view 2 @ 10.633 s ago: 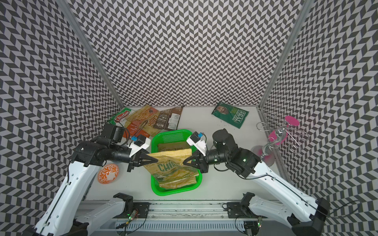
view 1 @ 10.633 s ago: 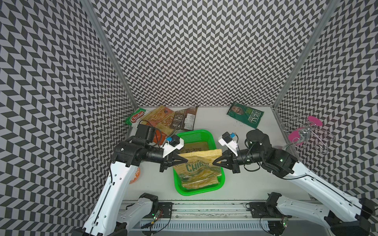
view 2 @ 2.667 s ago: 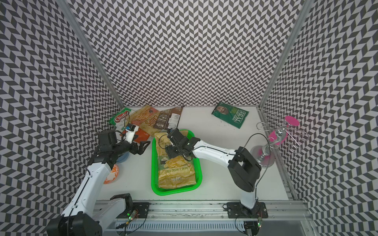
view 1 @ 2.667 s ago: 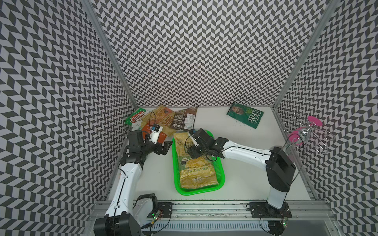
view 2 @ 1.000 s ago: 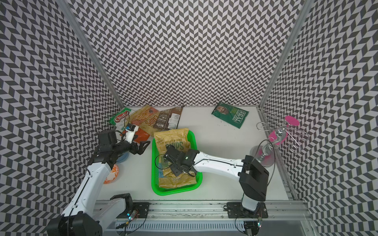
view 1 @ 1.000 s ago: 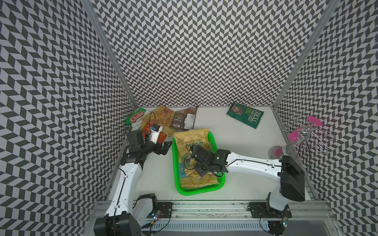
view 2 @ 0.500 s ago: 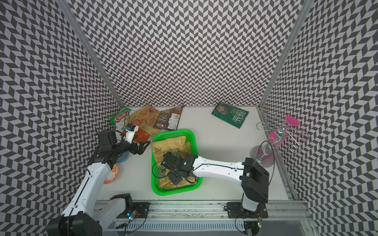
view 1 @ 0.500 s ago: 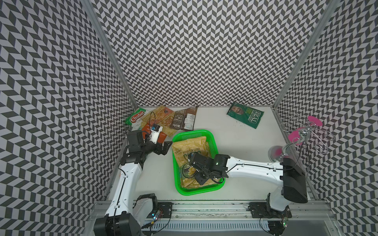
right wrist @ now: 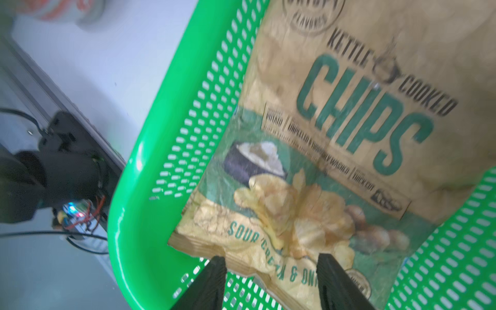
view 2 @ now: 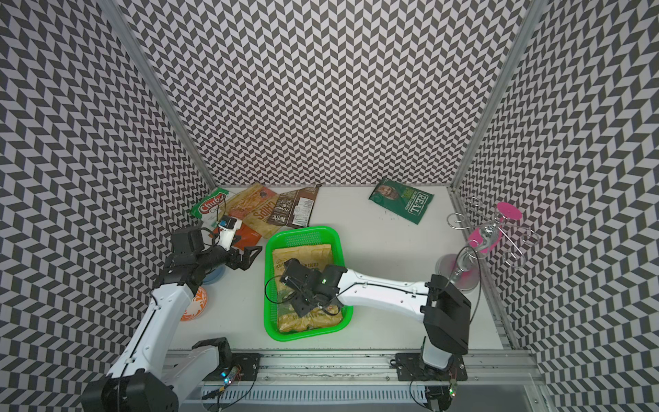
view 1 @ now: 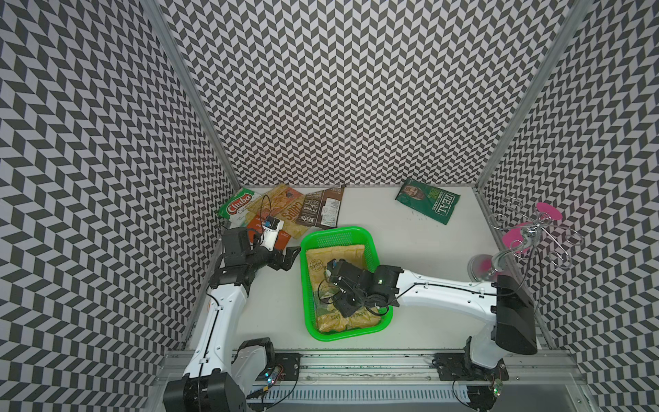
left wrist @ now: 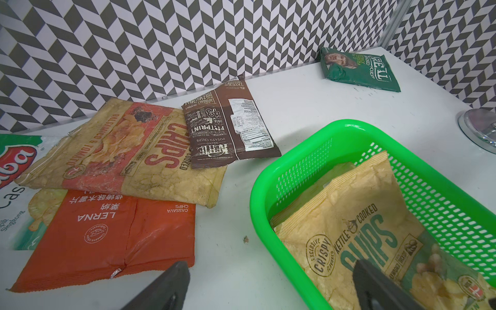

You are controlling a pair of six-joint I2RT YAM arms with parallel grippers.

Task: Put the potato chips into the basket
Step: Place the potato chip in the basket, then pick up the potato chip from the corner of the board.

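Basket (view 1: 304, 285) sits mid-table toward the front rail, its long side running front to back. Tan CHIPS bag (view 1: 335, 254) lies flat inside it, print up, green lettering. Its "sour cream & onion" end points to the front. In the left wrist view a paler layer shows under the bag's far edge; I cannot tell if that is another bag.

Right arm reaches in low from the right, with its wrist over the middle of the basket. Right gripper (right wrist: 271, 281): 2 dark fingers stand apart. The bag's bottom corner lies across the gap between them, and nothing is pinched.

Left gripper (view 1: 289, 257) hangs just beside the basket's left rim, over bare table (view 1: 410, 249). Its fingers are spread wide and empty. Orange bag (left wrist: 107, 236) lies just beyond it.

5 bags are outside the basket, all on the far side of the table:
- Chuba bag (view 1: 237, 208) lies against the left wall.
- Tan-and-red CHIPS bag (view 1: 281, 210) overlaps both the Chuba bag and the orange bag.
- Brown Kettle bag (view 1: 321, 210) lies back side up, one corner resting on the tan-and-red bag.
- Dark green REAL bag (view 1: 428, 201) lies alone at far right, well apart from the other 4.

Also on the table are a pink-and-chrome wire stand (view 1: 527, 235) at the right edge and, in a top view, an orange-patterned bowl (view 2: 194, 303) beside the left arm.
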